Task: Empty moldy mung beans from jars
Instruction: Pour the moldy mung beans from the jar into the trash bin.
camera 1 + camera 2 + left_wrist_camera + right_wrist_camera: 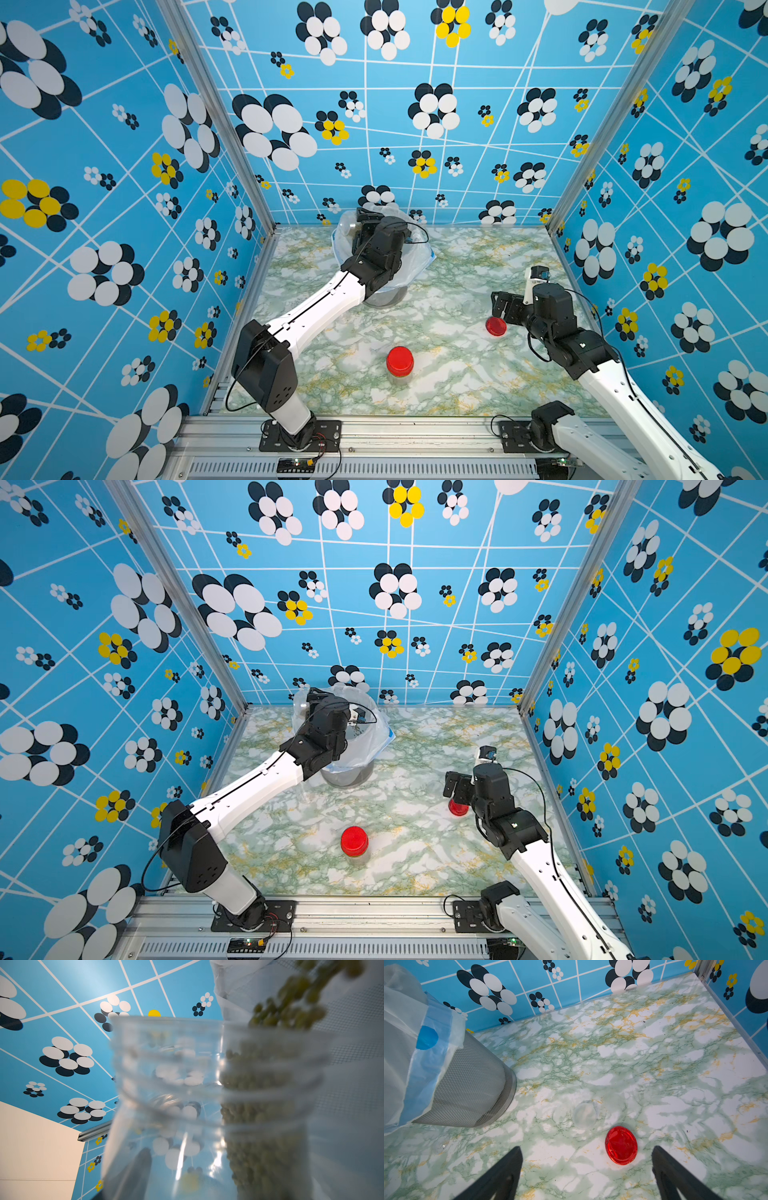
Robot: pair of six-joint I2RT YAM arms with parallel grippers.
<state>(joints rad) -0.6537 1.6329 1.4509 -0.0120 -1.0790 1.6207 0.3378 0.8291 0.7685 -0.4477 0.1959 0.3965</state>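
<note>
**Item 1.** Left gripper [362, 220]: jaws clamped on the open jar [207, 1095], which is tipped over the mesh bin [467, 1088] lined with a plastic bag [396, 1043], evidently so the contents drop inside. Mung beans [259, 1105] lie banked along one jar wall and spill from its mouth.

**Item 2.** Capped jar [400, 368]: upright at the table's centre-front, probably awaiting its turn. Its contents are unreadable.

**Item 3.** Loose red lid [621, 1145]: flat on the table, presumably set aside.

**Item 4.** Right gripper [586, 1151]: jaws spread wide and empty, hanging near that lid.
</note>
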